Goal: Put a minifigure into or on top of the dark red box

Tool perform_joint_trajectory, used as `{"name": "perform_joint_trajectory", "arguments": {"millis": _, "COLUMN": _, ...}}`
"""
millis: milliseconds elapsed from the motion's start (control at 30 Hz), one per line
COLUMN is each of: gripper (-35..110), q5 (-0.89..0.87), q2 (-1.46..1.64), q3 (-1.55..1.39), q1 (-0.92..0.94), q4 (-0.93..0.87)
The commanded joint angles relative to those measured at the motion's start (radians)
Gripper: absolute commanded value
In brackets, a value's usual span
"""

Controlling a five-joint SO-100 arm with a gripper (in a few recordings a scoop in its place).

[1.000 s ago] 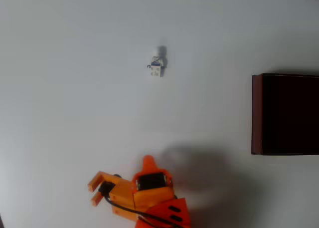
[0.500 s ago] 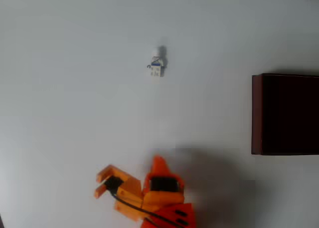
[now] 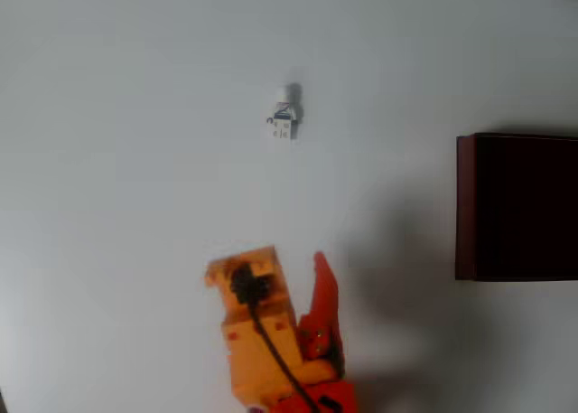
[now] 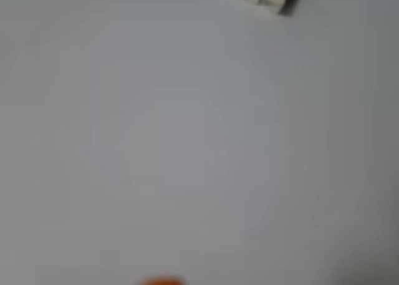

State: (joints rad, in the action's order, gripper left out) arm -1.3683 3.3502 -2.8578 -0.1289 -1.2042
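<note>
Plain white counter (image 3: 135, 160); on it, overhead view, the tiny white minifigure (image 3: 284, 119) lies upper centre, well apart from the dark red box (image 3: 518, 207), which sits at the right edge, dark inside showing, cut off by the frame.

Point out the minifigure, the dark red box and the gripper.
minifigure (image 3: 284, 120), overhead view, on its white torso.
dark red box (image 3: 466, 205), overhead view, on its left wall.
gripper (image 3: 318, 267), overhead view, beside its red finger's tip.

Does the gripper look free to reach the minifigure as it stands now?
Probably yes: bare table lies between the gripper and the minifigure, and the dark red box sits off to the right.
</note>
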Motion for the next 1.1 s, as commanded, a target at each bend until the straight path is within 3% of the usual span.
{"name": "perform_joint_trajectory", "arguments": {"millis": 0, "gripper": 22, "q5": -0.189, "q2": -0.002, "q3": -0.02, "q1": -0.005, "q4": 0.054}}
{"name": "perform_joint_trajectory", "arguments": {"millis": 167, "gripper": 23, "q5": -0.416, "q2": -0.146, "q3": -0.015, "q1": 0.003, "q4": 0.075}}
{"name": "perform_joint_trajectory", "arguments": {"millis": 333, "gripper": 24, "q5": -0.509, "q2": -0.489, "q3": 0.13, "q1": -0.008, "q4": 0.103}}
{"name": "perform_joint_trajectory", "arguments": {"millis": 633, "gripper": 26, "q5": -0.515, "q2": -1.186, "q3": 0.488, "q1": -0.072, "q4": 0.196}}
{"name": "perform_joint_trajectory", "arguments": {"millis": 800, "gripper": 26, "q5": -0.492, "q2": -1.361, "q3": 0.546, "q1": -0.077, "q4": 0.313}}
{"name": "perform_joint_trajectory", "arguments": {"millis": 1067, "gripper": 26, "q5": -0.419, "q2": -1.586, "q3": 0.718, "q1": -0.046, "q4": 0.35}}
